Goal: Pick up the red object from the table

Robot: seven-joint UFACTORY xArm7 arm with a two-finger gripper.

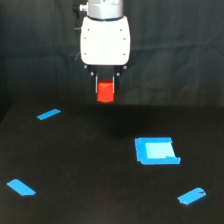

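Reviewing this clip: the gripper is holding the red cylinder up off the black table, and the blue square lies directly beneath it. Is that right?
Not quite. The gripper does hold the red cylinder up off the black table, but the blue square is not directly beneath it. In the exterior view the square lies on the table off toward the view's right and lower in the frame, apart from the cylinder.

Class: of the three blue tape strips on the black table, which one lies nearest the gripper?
The strip at the exterior view's upper left. It lies just below and left of the gripper holding the red object; the other two strips sit at the bottom corners.
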